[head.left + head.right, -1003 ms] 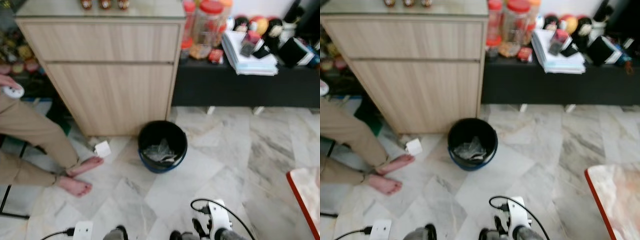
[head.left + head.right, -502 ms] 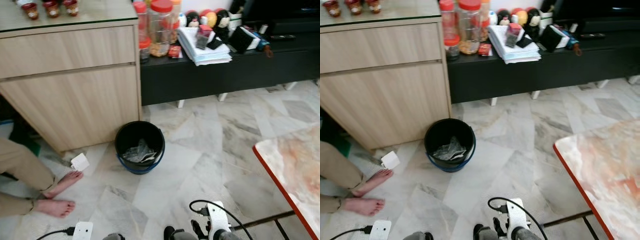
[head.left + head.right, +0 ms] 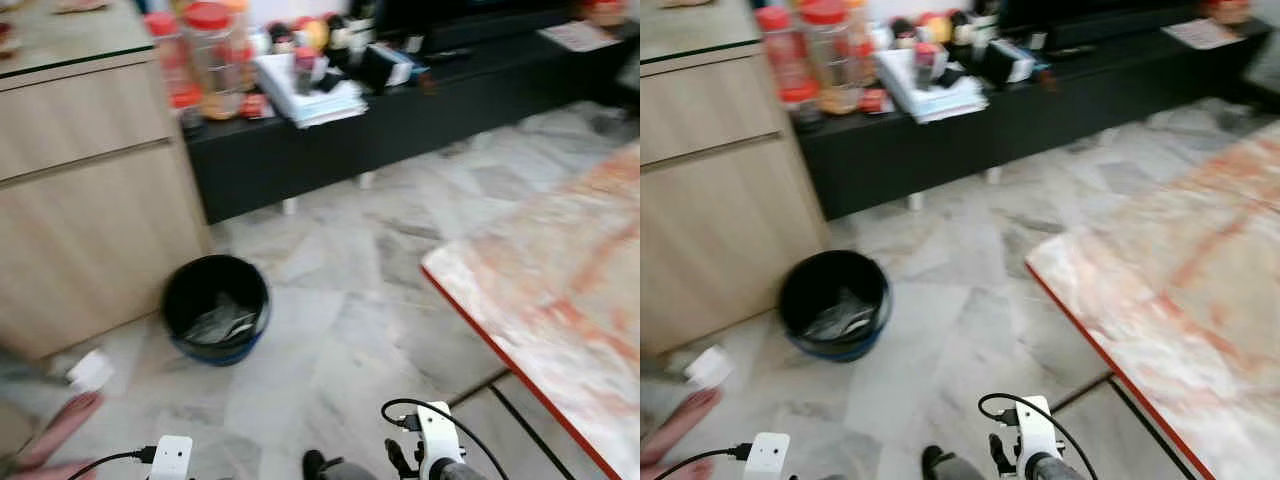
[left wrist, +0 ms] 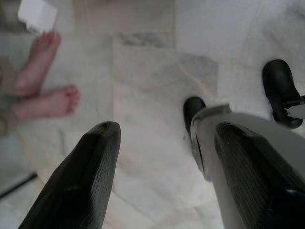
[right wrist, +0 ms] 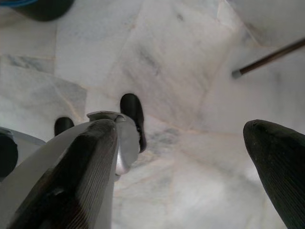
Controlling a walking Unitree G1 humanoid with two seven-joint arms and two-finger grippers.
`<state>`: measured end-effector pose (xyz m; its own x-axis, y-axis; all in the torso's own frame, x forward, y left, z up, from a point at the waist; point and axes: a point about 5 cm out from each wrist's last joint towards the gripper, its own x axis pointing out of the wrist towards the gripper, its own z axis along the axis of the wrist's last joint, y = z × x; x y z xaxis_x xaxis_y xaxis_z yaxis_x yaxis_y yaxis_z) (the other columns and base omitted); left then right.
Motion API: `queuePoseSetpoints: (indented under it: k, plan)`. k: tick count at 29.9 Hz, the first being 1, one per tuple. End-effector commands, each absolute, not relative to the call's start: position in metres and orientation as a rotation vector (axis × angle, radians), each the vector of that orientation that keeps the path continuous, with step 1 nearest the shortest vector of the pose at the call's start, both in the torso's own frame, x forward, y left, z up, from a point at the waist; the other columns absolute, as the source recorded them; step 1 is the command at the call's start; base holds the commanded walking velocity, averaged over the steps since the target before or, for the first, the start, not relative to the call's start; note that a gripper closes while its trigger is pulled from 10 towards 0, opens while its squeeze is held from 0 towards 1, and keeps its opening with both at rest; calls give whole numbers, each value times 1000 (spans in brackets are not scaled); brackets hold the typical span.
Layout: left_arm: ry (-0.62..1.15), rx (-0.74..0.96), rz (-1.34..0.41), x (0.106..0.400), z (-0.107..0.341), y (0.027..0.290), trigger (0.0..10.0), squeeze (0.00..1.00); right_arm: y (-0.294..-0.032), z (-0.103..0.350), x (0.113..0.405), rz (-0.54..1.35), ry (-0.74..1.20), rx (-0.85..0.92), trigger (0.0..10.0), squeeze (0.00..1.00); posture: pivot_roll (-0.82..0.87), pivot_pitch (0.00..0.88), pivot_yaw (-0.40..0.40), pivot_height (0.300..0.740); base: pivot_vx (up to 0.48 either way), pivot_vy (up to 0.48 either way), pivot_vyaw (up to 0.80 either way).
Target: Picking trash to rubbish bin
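Left claw (image 4: pixel 162 157) and right claw (image 5: pixel 181 157) are hanging wide open, empty, pointing floorward, moving. Rubbish bin (image 3: pixel 215 308) is sitting beside cabinet (image 3: pixel 90 200), holding crumpled plastic; white scrap (image 3: pixel 90 370) lying nearby.

No words or numbers can be read anywhere. The jars (image 3: pixel 205 60) and the stack of papers (image 3: pixel 308 95) on the black shelf (image 3: pixel 420 100) are too blurry to show any labels.

A wooden cabinet (image 3: pixel 80 190) stands beside a black bench (image 3: pixel 400 110) holding jars (image 3: pixel 205 55) and papers (image 3: pixel 310 100). A marble table (image 3: pixel 560 290) fills the right. Bare feet (image 4: pixel 43 81) rest near the left fingers.
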<state>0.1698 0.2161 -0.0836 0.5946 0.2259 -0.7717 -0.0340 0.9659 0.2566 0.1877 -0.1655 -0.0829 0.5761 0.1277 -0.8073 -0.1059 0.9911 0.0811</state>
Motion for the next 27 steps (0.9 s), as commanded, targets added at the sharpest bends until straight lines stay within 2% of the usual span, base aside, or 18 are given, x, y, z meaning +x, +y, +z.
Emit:
queuePoseSetpoints:
  k: [1, 3, 27]
  plan:
    - [966, 266, 131, 158, -88, 218, 10000, 0, -164, -86, 183, 131, 970, 34, 10000, 0, 84, 144, -67, 740, 0, -409, -800]
    - [967, 259, 141, 158, -89, 218, 10000, 0, -164, -86, 182, 134, 972, 32, 10000, 0, 85, 139, -67, 740, 0, -480, -800]
    - [975, 266, 157, 154, -89, 221, 10000, 0, -166, -85, 183, 117, 967, 43, 10000, 0, 82, 166, -70, 740, 0, 0, -800]
